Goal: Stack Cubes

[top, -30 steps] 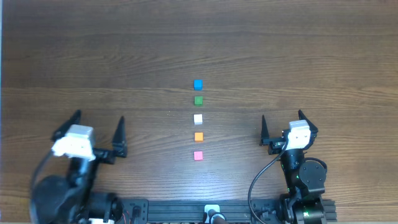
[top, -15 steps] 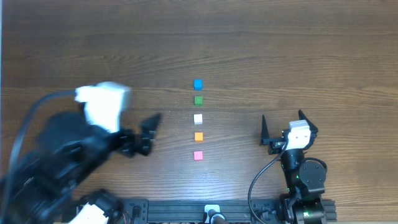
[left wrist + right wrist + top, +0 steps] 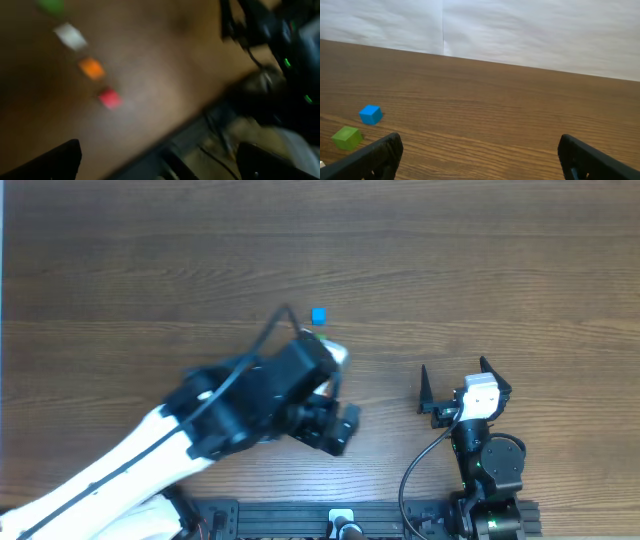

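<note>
Five cubes sit in one line on the wooden table (image 3: 520, 250), each on the surface, none stacked.
- Blue cube (image 3: 318, 316): far end of the line, away from the arm bases.
- Green cube (image 3: 347, 137): just beside the blue one, not touching.
- White cube (image 3: 70, 36), orange cube (image 3: 91, 68), pink cube (image 3: 110, 98): follow in that order toward the bases, gaps between; blurred in the left wrist view.

Left arm (image 3: 250, 400) lies across the middle of the line in the top view.

Left gripper (image 3: 157, 152): jaws wide apart, empty, lifted above the table, pink cube nearest.

Right gripper (image 3: 455, 383): jaws apart, empty, well right of the line.
</note>
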You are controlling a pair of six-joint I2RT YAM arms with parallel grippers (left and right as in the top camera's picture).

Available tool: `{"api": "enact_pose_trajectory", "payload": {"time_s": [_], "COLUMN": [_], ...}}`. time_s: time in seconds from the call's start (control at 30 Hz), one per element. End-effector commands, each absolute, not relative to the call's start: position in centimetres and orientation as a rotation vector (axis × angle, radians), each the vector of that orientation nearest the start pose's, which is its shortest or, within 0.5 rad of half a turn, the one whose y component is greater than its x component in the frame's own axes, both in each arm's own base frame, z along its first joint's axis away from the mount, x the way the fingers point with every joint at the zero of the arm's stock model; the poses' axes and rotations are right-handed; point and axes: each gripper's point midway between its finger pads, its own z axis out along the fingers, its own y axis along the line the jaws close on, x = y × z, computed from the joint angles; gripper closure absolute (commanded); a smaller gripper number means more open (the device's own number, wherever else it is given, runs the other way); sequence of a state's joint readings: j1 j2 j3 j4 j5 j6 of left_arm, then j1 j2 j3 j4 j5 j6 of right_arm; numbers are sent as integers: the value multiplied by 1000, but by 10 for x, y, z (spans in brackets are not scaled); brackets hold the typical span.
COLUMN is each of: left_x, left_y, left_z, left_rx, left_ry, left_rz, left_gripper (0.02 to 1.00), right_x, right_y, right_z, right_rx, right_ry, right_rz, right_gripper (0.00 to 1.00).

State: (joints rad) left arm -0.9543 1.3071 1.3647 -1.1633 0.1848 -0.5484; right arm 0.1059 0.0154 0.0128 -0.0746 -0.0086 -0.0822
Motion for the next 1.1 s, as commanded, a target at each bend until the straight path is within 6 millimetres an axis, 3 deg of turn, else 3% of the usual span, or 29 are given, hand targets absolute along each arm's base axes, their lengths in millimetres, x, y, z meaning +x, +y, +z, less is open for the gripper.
{"api": "enact_pose_trajectory", "payload": {"time_s": [0.03,0.13,0.3,0.43,0.53,0.8,1.1], "left_x": [125,123,136,150,158,171,179], "left_y": [-291,-290,-294,-274,-258,-245,-249], "left_z": [212,196,180,159,148,117,74], "left_rx": [591,524,462,111,-50,-211,-181], "left_ry": [2975,3076,3089,3149,3142,3148,3167], "left_rz": [-819,-765,-680,-425,-255,-38,25], "left_gripper": [18,18,18,20,18,18,18], "right_x": [245,245,245,245,245,245,245], "right_y": [28,28,28,28,28,28,28], "right_z": [157,157,157,157,157,157,157], "right_rx": [-163,-163,-163,-163,-163,-163,-163], "right_ry": [1637,1637,1637,1637,1637,1637,1637], "right_rz": [24,24,24,24,24,24,24], "right_gripper": [7,7,9,9,9,9,7]}}
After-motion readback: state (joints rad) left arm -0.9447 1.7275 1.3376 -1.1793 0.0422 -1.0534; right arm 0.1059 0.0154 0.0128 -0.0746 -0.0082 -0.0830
